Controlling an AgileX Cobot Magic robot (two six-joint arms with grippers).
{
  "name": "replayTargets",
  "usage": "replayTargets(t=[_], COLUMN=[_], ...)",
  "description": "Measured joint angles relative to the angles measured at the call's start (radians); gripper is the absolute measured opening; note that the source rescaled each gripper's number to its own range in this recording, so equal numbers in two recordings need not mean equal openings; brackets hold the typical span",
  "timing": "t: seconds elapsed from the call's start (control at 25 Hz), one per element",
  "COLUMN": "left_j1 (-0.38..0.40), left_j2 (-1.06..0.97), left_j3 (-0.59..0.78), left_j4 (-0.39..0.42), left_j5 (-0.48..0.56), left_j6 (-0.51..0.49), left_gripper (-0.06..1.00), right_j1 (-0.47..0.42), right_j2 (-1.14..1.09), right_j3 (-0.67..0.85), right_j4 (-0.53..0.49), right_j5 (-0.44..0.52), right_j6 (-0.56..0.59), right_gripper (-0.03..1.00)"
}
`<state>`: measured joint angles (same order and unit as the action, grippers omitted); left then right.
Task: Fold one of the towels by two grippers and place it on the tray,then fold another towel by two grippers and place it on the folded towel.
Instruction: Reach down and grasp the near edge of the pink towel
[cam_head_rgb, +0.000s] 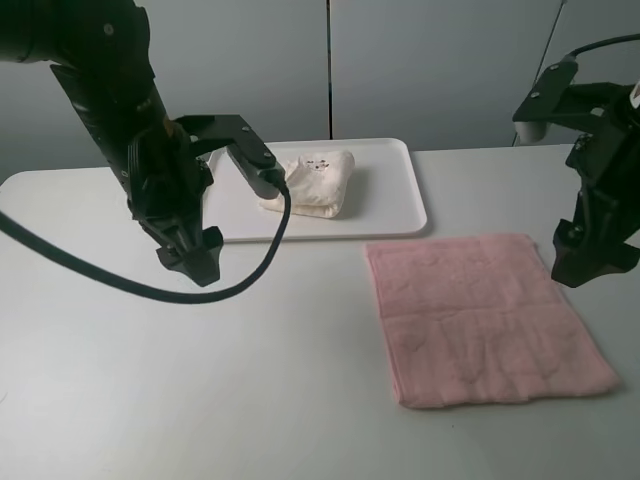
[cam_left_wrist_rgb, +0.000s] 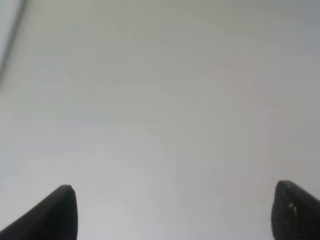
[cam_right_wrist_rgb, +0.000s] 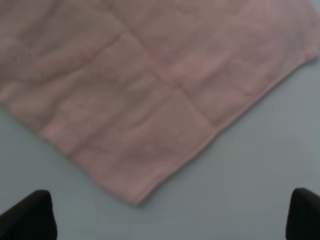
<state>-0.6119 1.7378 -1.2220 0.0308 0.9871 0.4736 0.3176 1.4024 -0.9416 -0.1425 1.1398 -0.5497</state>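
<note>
A cream towel, folded into a small thick bundle, lies on the white tray at the back of the table. The pink towel lies spread flat at the right front, and it fills much of the right wrist view. My left gripper hangs open above bare table in front of the tray's left end, its fingertips wide apart with nothing between them. My right gripper hovers open just past the pink towel's far right corner, also empty.
The white table stretches to the front and left. A black cable loops from the left arm over the table. A grey wall stands behind.
</note>
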Motion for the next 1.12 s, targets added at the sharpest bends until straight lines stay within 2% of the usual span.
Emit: replayTargets(t=[0.2,0.36,0.56,0.8,1.0,1.12], left_j1=[-0.08,-0.142,-0.226,-0.334,-0.395,-0.427], left_j2=[0.0,0.03,0.132,0.216,0.255,0.287], left_j3=[0.0,0.0,0.0,0.0,-0.05,-0.098], left_j4=[0.002,0.046,0.065,0.076,0.095,0.097], left_j5=[-0.101,-0.117,-0.141,-0.201,-0.208,-0.2], left_j6=[0.113,0.127,0.127,0.063,-0.025,-0.045], left_gripper=[0.99,0.99,0.99,0.99,0.99,0.99], right_j1=[0.0,0.0,0.0,0.0,0.0,0.0], right_j2=[-0.002,-0.002,-0.002,-0.002,-0.004,-0.004], right_j3=[0.065,0.122,0.166,0.186,0.249,0.295], right_j4=[0.0,0.03,0.082,0.047,0.032,0.019], right_j5=[0.017,-0.015,-0.061,-0.077,-0.137,-0.157], right_j6=[-0.186,-0.329,-0.454,-0.532,-0.583,-0.601], right_gripper=[1.0,1.0,1.0,1.0,1.0,1.0])
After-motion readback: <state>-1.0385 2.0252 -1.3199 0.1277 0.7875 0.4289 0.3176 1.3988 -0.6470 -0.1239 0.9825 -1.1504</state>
